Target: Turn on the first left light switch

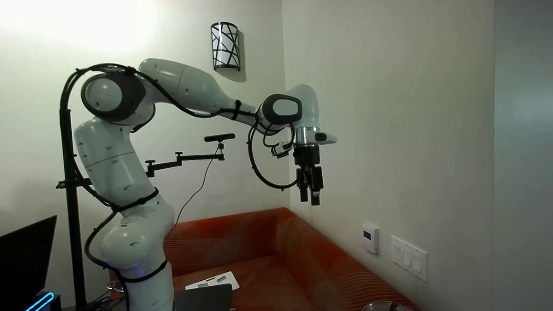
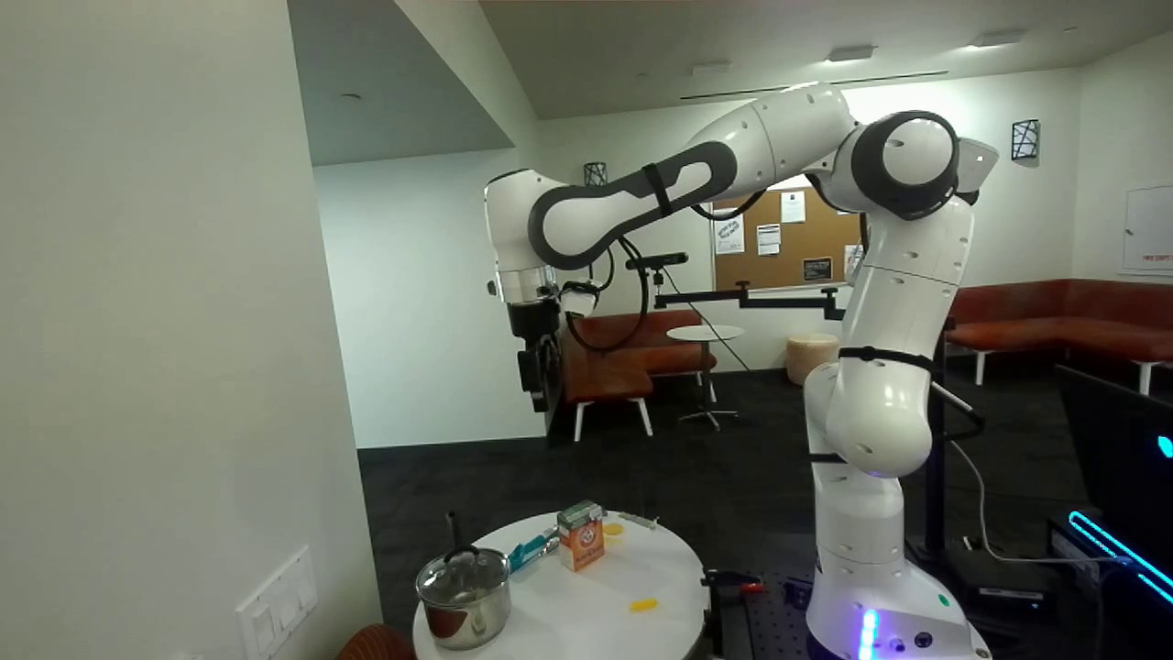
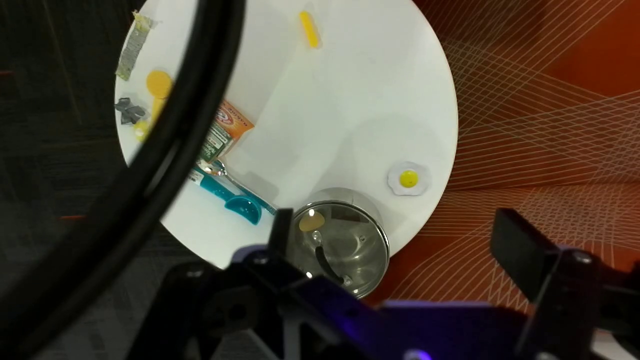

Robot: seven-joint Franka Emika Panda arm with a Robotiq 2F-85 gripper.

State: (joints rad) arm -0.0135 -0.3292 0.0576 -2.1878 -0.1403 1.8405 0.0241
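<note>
Gripper (image 3: 392, 230) gapes wide, holding nothing; pushing like that, I could hit the wrong one of three switches (image 1: 407, 258), since they sit side by side.

White, upright rectangular light switch (image 1: 397, 252), wall-mounted, leftmost in a row of three

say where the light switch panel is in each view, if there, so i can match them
In an exterior view: light switch panel at lower right, below and right of the gripper.
In an exterior view: light switch panel at lower left, below and left of the gripper.
Wrist view: not seen.
Shared landmark: the gripper, in all three.
</note>
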